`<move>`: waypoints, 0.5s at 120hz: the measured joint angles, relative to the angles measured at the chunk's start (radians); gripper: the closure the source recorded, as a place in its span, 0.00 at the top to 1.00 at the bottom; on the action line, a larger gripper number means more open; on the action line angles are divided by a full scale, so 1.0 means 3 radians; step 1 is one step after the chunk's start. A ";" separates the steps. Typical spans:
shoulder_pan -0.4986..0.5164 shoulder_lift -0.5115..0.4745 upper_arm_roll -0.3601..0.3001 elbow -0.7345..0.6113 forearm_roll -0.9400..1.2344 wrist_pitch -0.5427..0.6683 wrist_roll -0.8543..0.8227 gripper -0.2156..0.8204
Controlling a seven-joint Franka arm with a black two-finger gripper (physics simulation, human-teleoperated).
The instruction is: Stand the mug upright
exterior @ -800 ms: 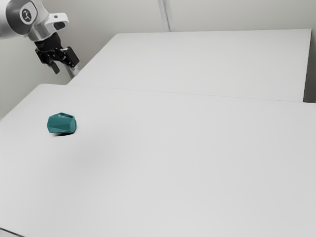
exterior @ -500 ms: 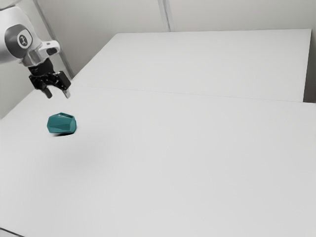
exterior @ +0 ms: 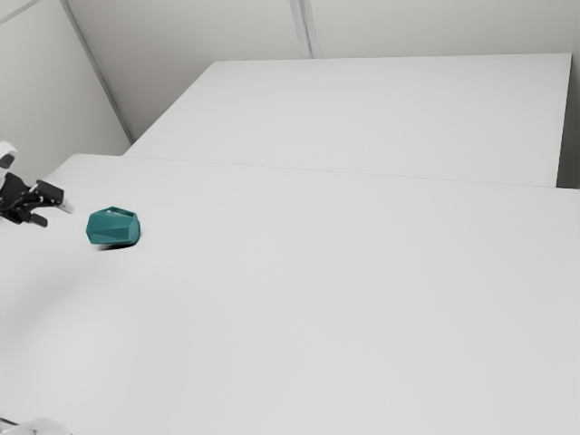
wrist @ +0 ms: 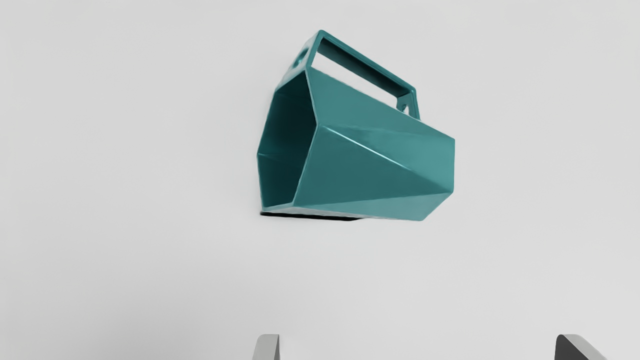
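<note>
Note that your arm (exterior: pixel 7 151) has cleared the room's wall (exterior: pixel 190 32) toward the far left, leaving more of the panelled corner exposed. The white table (exterior: pixel 326 299) extends from near to far; a fine seam crosses it ahead of its far section. A dark gap shows past the far right edge.

Confirm arm position: it has swung down and out to the exterior view's left, and little of it remains in frame. A pale rounded part (exterior: pixel 41 428) has entered at the near left; you cannot identify it with certainty.

Confirm gripper (exterior: pixel 54 215) status: released, fingers spread wide, nothing held. It has descended and now sits left of the mug (exterior: pixel 113 227), near but apart. Treat this as the approach stage; the grasp is yet to be made.

Confirm mug status: unmoved, lying on its side at the left of the table. Its mouth (wrist: pixel 286 145) faces sideways; its handle (wrist: pixel 370 65) is on the side away from the fingertips. You should align before closing, then lift and rotate the mouth upward. Caution: an off-centre pinch could roll it or slip on the slanted facets.
</note>
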 joint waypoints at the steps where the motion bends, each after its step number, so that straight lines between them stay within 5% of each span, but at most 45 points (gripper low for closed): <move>1: 0.0047 0.0012 -0.0034 0.0001 -0.0014 0.0010 0.0032 0.79; 25: 0.1040 0.0676 -0.0866 0.0361 -0.0169 0.0174 0.0815 0.79; 60: 0.1179 0.1079 -0.1182 0.0553 -0.0180 0.0341 0.1817 0.78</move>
